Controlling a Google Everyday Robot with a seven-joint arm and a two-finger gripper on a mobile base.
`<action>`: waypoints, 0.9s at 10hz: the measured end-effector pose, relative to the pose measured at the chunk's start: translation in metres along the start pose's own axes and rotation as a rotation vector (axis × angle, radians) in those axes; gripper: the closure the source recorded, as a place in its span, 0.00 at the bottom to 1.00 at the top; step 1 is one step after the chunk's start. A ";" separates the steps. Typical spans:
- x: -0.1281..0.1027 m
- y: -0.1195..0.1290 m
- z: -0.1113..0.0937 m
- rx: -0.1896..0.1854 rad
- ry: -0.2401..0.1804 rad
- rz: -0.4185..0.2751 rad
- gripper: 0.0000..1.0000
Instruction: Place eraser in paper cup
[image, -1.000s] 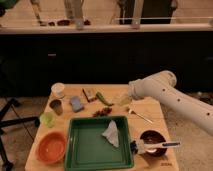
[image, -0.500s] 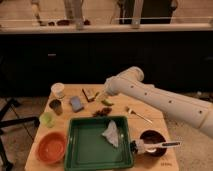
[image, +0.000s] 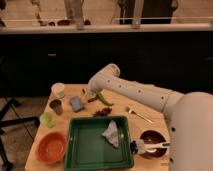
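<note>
Just left of the gripper (image: 92, 90), at the arm's low tip: the eraser (image: 85, 92), flat on the table (image: 150, 112). Touching or apart, cannot tell; released or clenched, cannot tell either. Farther left again: the paper cup (image: 58, 90), upright. Since half a second ago, swung leftward, closer to eraser and cup.

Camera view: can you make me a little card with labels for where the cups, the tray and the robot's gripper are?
paper cup: white, upright, back left of the table
metal cup: dark grey, just in front of the paper cup
green cup: light green, by the left edge
green tray: front middle, white crumpled wad inside
gripper: low over the table's back, right of the paper cup, near the blue pad
eraser: cannot make it out
</note>
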 end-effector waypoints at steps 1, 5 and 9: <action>0.005 0.001 0.018 -0.024 0.028 -0.012 0.20; 0.022 -0.012 0.058 -0.083 0.099 -0.021 0.20; 0.035 -0.035 0.070 -0.076 0.115 0.044 0.20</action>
